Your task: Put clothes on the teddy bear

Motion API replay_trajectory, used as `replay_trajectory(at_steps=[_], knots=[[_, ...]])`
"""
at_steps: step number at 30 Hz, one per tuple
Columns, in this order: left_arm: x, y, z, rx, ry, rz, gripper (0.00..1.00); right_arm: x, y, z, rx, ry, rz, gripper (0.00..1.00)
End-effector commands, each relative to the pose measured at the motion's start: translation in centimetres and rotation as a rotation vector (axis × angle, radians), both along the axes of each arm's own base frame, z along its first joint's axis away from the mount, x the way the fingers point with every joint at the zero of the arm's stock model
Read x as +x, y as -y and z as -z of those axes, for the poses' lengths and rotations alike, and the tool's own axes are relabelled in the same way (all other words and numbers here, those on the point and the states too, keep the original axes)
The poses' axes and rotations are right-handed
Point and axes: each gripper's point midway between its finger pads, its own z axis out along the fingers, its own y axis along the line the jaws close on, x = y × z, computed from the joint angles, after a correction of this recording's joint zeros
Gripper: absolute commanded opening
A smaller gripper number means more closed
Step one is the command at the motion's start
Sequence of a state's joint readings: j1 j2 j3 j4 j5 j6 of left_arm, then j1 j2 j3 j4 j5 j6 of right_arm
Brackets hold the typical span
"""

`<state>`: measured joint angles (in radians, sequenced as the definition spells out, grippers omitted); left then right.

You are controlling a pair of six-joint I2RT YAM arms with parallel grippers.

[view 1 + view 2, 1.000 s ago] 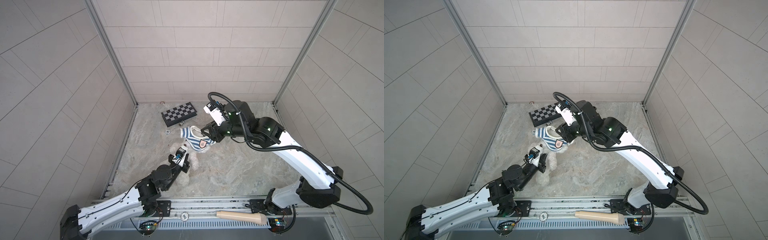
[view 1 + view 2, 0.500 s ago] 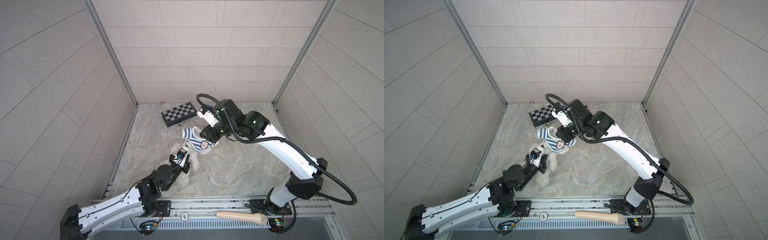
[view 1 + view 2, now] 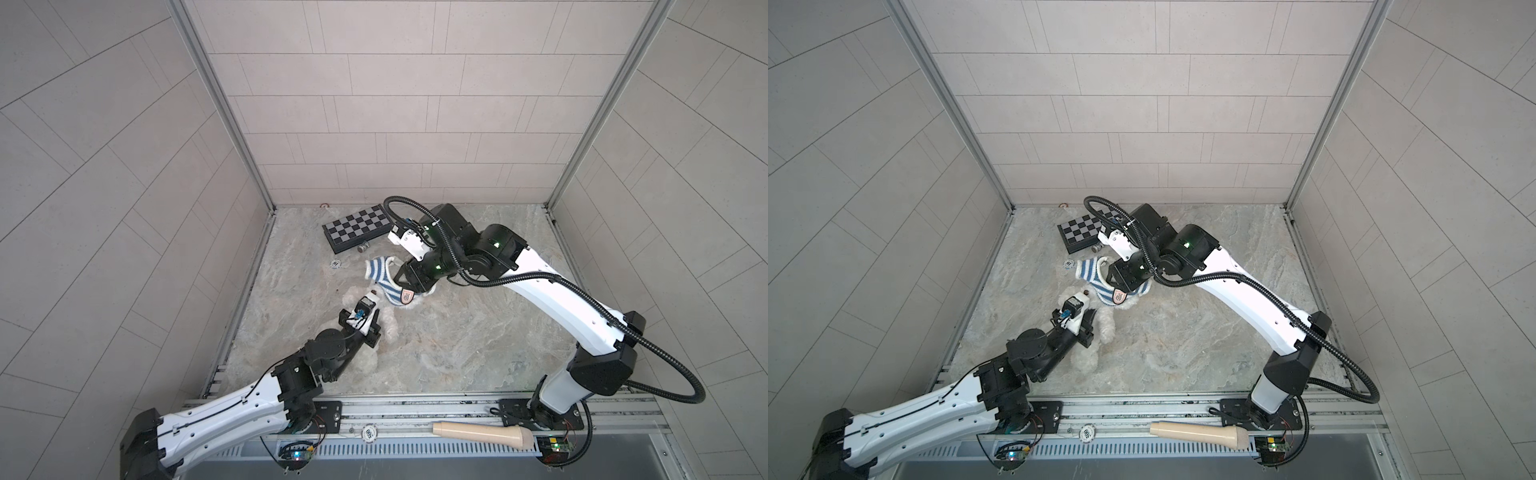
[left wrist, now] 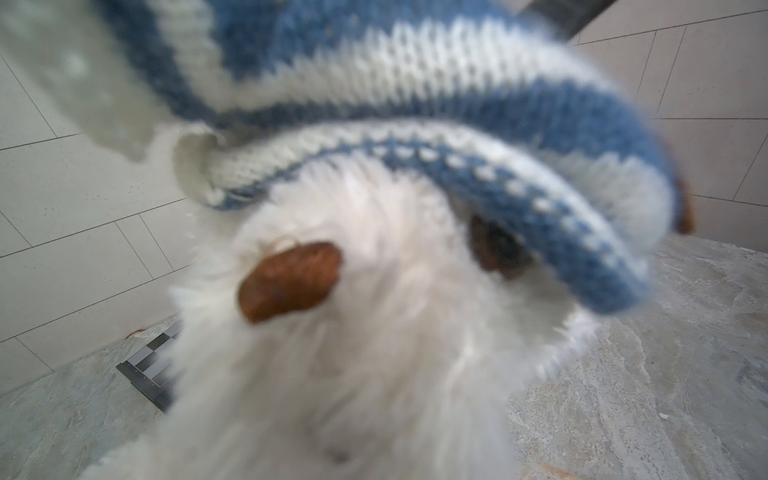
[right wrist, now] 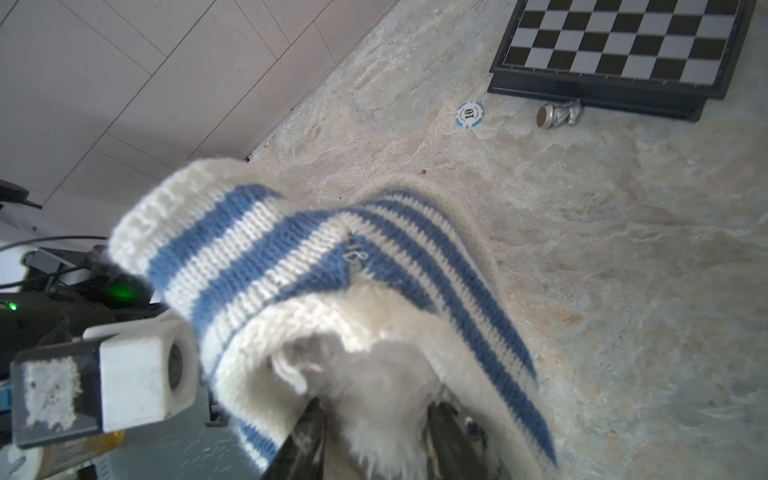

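Left wrist view: filled almost edge to edge by teddy bear (image 4: 374,353), badly out of focus. Made out brown nose (image 4: 291,282) & one dark eye (image 4: 494,249), half tucked under hem of striped shirt (image 4: 415,70). Left jaws not seen there. In both top views, buried in fur below left arm's (image 3: 232,415) wrist cam. Closed almost fully; couldn't tell if any fur was pinched between.

Right wrist view: showed striped shirt (image 5: 332,270) draped over white fur, w/ right jaws partway apart astride that fur. Fingers (image 5: 309,436) cut off by frame edge; no clear squeeze seen. Couldn't say which part of teddy bear sat there. Farther off on bench (image 5: 644,291), well apart from the fabric: chessboard (image 5: 623,41), poker chip (image 5: 470,114), toppled silver chess piece (image 5: 559,115).

Both top views: teddy bear (image 3: 390,330) (image 3: 1106,330) down on bench, left of centre, nearer than chessboard. Head mostly hidden by shirt. Striped shirt (image 3: 380,270) (image 3: 1090,270) bunched over head end, reaching to right arm's (image 3: 540,286) wrist. Right jaws themselves lost under that wrist & fabric.
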<state>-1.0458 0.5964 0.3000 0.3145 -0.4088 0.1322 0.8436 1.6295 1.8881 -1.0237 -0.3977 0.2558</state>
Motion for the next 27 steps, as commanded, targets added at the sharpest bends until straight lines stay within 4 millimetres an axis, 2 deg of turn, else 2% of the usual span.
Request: replay_trajectory(at_steps=[1,10,21,23,27], knots=[[-0.2,0.2,-1.3,-0.032,0.037,0.019,0.0,-1.0,0.0,1.0,-0.03,-0.043,-0.042,0.48],[-0.4,0.5,-0.9,-0.027,0.032,0.038,0.0,-1.3,-1.3,1.7,0.017,-0.101,-0.072,0.48],[-0.5,0.7,-0.6,-0.022,0.031,0.052,0.0,0.1,-1.9,2.4,0.073,-0.141,-0.021,0.57],[-0.6,0.6,-0.5,-0.024,0.032,0.052,0.0,0.3,-2.2,2.4,0.092,-0.155,-0.016,0.57],[-0.6,0.6,-0.5,-0.024,0.031,0.05,0.0,1.0,-1.9,2.0,0.131,-0.158,0.017,0.49]])
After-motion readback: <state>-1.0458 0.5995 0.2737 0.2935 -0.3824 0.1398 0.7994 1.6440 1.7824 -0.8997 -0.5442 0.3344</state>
